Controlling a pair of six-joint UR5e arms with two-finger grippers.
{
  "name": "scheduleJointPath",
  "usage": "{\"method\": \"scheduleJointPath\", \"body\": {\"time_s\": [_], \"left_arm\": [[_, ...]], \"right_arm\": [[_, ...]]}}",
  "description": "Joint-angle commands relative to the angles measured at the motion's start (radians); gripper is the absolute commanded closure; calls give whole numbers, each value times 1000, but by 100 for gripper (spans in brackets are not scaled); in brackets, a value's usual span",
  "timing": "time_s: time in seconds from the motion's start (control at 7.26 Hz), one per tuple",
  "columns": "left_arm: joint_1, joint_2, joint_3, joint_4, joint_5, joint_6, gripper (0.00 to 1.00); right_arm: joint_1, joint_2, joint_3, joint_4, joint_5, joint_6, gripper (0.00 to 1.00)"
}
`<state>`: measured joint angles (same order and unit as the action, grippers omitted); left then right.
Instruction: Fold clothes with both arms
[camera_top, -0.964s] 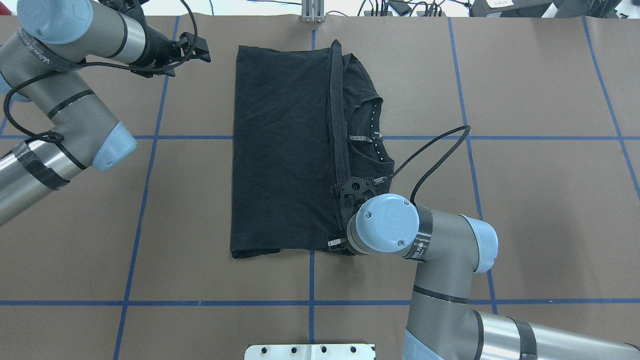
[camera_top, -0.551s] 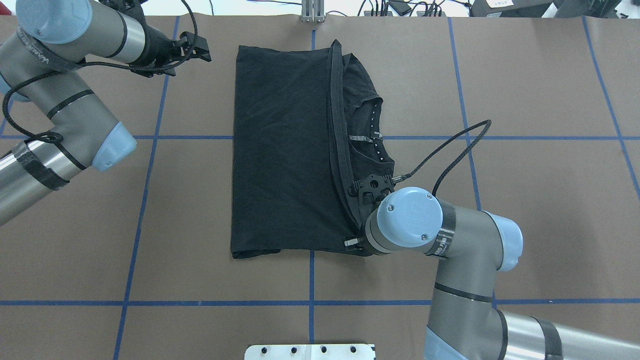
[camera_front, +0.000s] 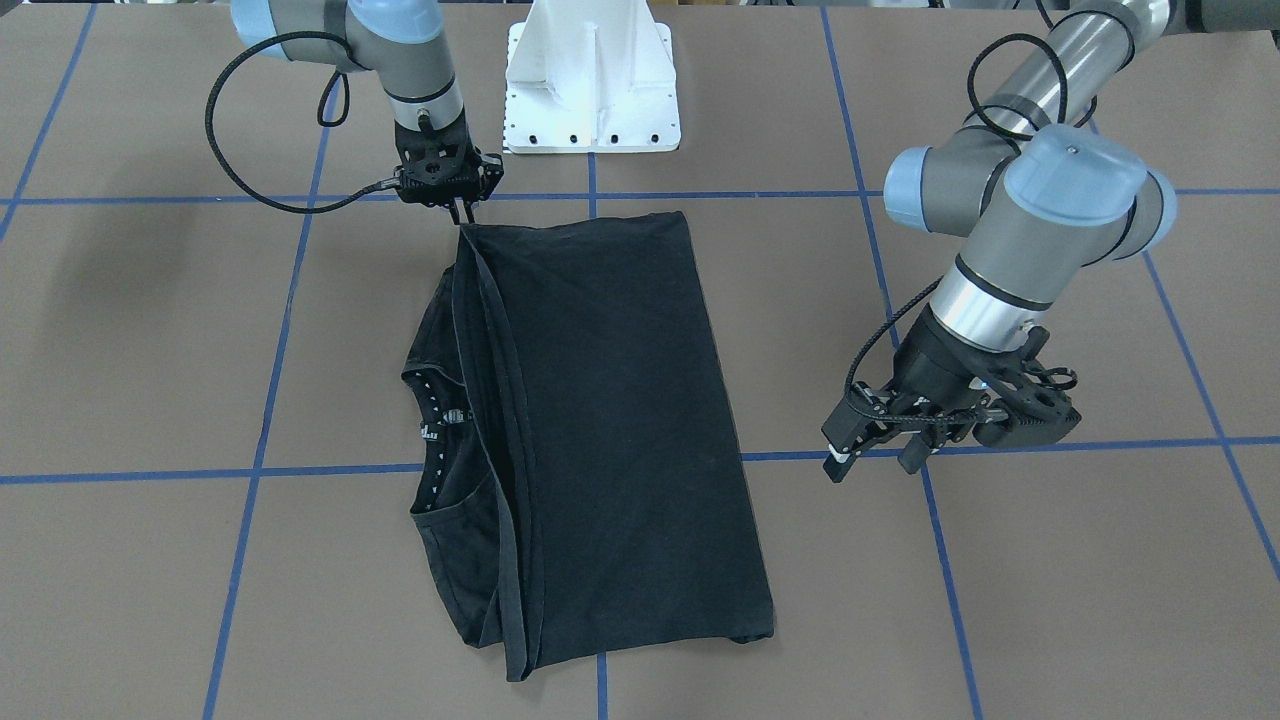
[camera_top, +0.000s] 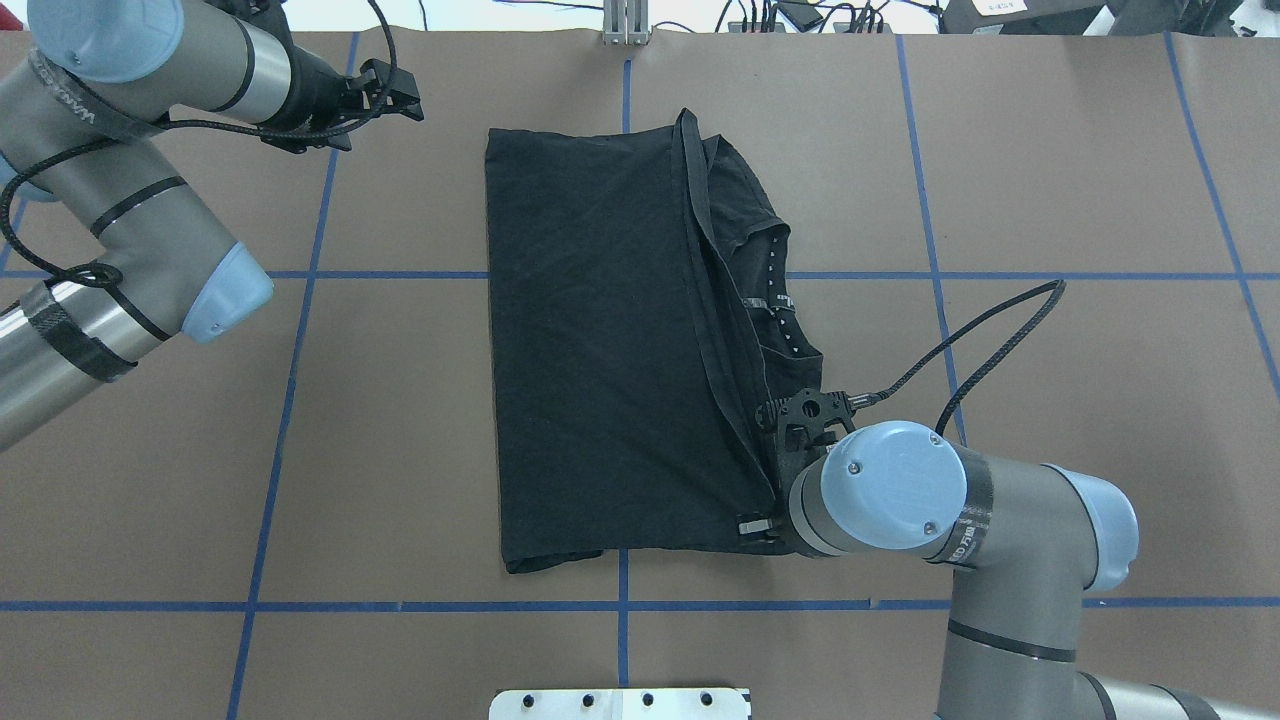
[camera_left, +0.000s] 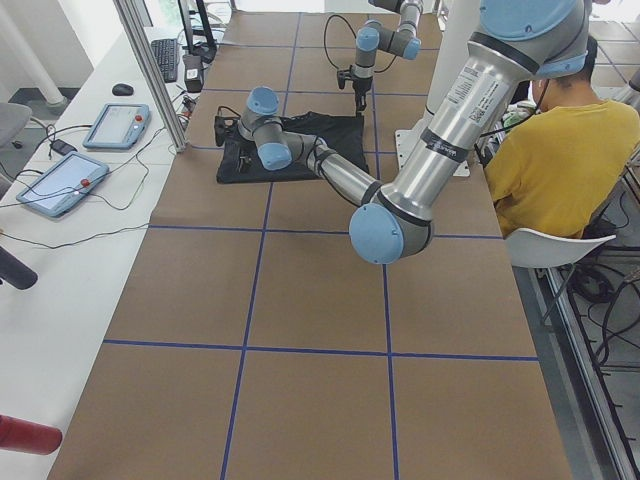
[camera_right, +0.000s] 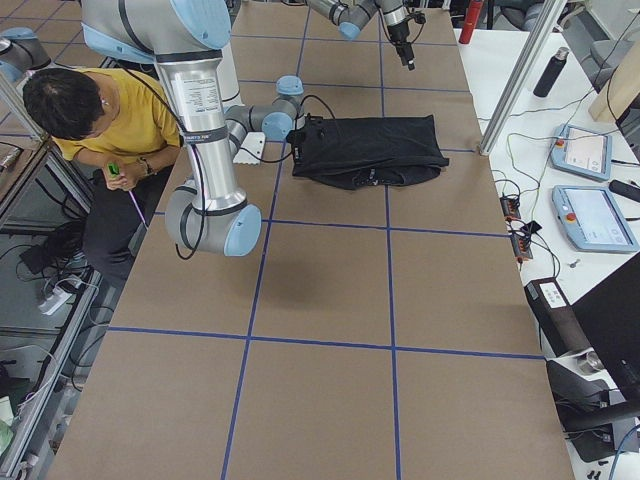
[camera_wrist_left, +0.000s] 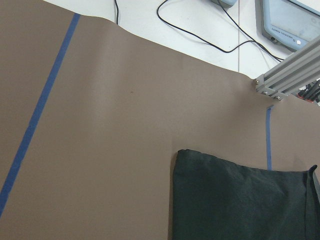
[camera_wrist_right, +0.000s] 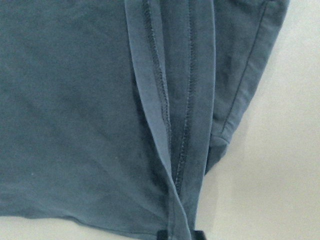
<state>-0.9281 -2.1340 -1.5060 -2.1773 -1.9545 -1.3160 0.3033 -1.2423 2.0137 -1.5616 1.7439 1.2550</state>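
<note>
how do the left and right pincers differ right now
The small black left pincer hangs open over the brown table, clear of the black T-shirt; the small black right pincer is just opening at its hemmed corner. Left points down at a slant, right straight down. Both are two-fingered.

You have bare brown table (camera_top: 1050, 150) along both long sides of the T-shirt (camera_top: 600, 340) — the left gripper (camera_front: 872, 460) hangs there, apart from the cloth. At the shirt's corner nearest the robot, the right gripper (camera_front: 462, 214) and its looping cable (camera_top: 1058, 288) crowd the approach; the white base plate (camera_front: 590, 90) stands near behind.
</note>
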Motion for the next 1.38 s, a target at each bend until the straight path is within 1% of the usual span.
{"method": "scheduleJointPath", "body": {"time_s": [0.0,0.14,0.28,0.41,0.55,0.83,0.96,1.1,1.24], "left_arm": [[0,0,-2,2,0,0,0],[2,-1,-8,14,0,0,0],[2,-1,-11,16,0,0,0],[2,-1,-11,16,0,0,0],[0,-1,-11,16,-1,0,0],[0,0,-14,16,-1,0,0],[2,5,-16,16,-1,0,0],[2,3,-19,16,0,0,0],[2,5,-19,14,0,0,0]], "right_arm": [[-1,6,4,11,-13,186,0],[-3,15,5,12,-29,351,0],[-6,17,4,30,-71,498,2],[-9,11,-9,61,-93,611,2],[-12,11,-32,74,-113,691,6],[-10,15,-103,165,-118,783,9],[-7,18,-136,187,-121,785,10],[-3,18,-135,187,-127,790,12],[5,18,-136,187,-132,790,16]]}}
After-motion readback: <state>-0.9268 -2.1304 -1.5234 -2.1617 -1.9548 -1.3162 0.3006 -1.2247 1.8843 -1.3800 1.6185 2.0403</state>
